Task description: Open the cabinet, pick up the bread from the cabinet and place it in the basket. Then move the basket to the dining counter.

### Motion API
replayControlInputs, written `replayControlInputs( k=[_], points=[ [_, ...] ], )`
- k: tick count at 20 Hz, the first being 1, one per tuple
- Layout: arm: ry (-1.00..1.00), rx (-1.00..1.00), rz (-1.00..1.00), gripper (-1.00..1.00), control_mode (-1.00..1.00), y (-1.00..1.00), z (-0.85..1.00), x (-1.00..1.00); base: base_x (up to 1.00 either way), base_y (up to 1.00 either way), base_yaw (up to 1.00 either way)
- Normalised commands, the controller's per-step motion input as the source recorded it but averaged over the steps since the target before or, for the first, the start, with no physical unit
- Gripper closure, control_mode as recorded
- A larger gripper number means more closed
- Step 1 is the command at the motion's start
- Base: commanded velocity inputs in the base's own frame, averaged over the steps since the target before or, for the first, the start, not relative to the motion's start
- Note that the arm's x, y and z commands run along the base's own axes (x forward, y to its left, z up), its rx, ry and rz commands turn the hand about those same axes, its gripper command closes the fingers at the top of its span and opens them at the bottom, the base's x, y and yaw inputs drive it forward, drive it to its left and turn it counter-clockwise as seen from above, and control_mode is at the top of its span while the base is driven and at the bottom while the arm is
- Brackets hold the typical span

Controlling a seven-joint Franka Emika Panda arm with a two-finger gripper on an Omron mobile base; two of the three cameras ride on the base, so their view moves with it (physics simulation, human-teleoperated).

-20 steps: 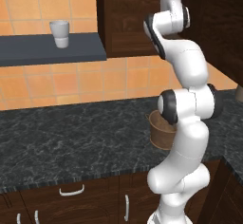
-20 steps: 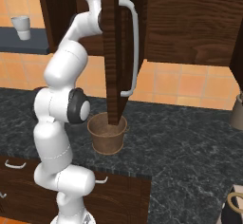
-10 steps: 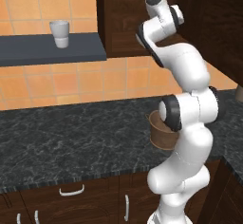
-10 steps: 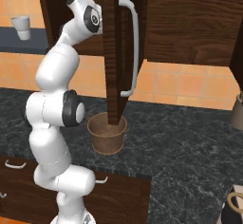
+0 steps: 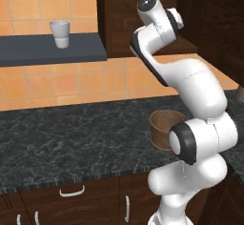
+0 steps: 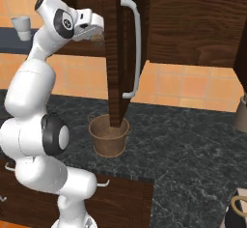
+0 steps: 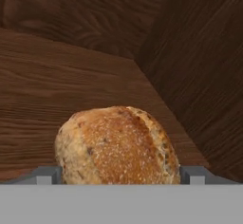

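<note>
Cabinet (image 6: 118, 53) door is swung open, edge-on in the right base view, silver bar handle (image 6: 133, 48) facing the camera. Arm is raised with the hand reaching into the cabinet opening; gripper (image 6: 99, 35) sits at the door's inner edge, fingertips mostly hidden behind it there. In the hand view the bread (image 7: 117, 146) is a round crusty loaf, tan-brown with a floury split top, held between the fingers, with the wood-grain cabinet panels behind it. Bread sits dead centre between the two fingertips (image 7: 47, 174), one showing at each side of the loaf at its lower flanks. Fingers are spread about as wide as the loaf, straddling it; loaf is held in the gripper. Basket (image 6: 109, 135) stands upright on the black speckled granite counter (image 6: 183, 145), directly below the open door's lower edge, mouth up; in the left base view the basket (image 5: 162, 129) is partly hidden behind the arm's elbow joint. White cup (image 5: 60, 33) stands on the dark wall shelf (image 5: 43, 52) well left of the cabinet. Low drawers (image 5: 71, 195) with small silver handles run under the counter.
</note>
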Motion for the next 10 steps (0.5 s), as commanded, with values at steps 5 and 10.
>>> replayControlInputs(
  k=[5, 10],
  points=[
    [0.0, 0.0, 0.0, 1.0, -1.0, 0.6, 0.0, -1.0, 0.0, 0.0, 0.0],
    [0.01, 0.02, 0.0, 1.0, -1.0, 0.18, -0.29, -1.0, 0.0, 0.0, 0.0]
  ],
)
